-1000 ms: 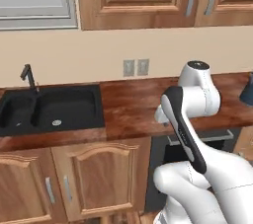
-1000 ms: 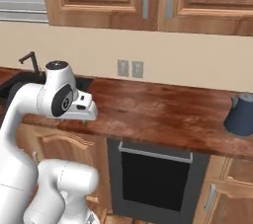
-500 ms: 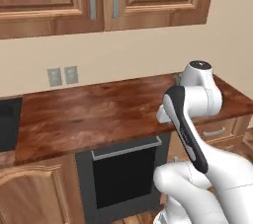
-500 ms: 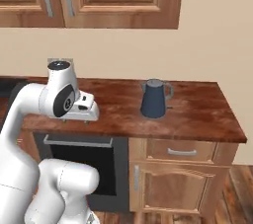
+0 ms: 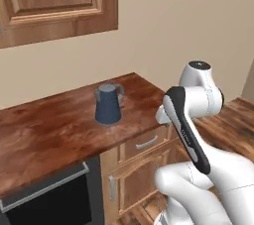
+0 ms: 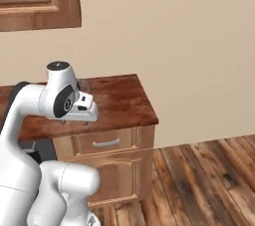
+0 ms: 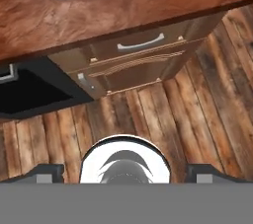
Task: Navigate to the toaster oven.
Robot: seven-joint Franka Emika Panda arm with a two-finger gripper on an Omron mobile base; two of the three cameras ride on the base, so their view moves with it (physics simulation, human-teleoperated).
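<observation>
The toaster oven is out of view. My gripper [image 7: 126, 172] hangs in front of the counter's edge and points down at the floor. Its two dark fingertips [image 7: 49, 171] stand wide apart at the bottom of the hand view, open with nothing between them. In the right base view the gripper [image 6: 81, 116] sits under the folded arm, over the counter's front edge.
A dark blue jug [image 5: 107, 104] stands on the brown wooden counter [image 5: 44, 130], which ends at the right [image 6: 134, 105]. Below are a drawer [image 6: 107, 143] and a dark built-in oven [image 5: 49, 204]. Wooden floor [image 6: 199, 180] and bare beige wall lie to the right.
The base has turned to the right, so the whole scene slid left. The sink and outlets left the views, the blue jug passed by, and the counter's end came in.
</observation>
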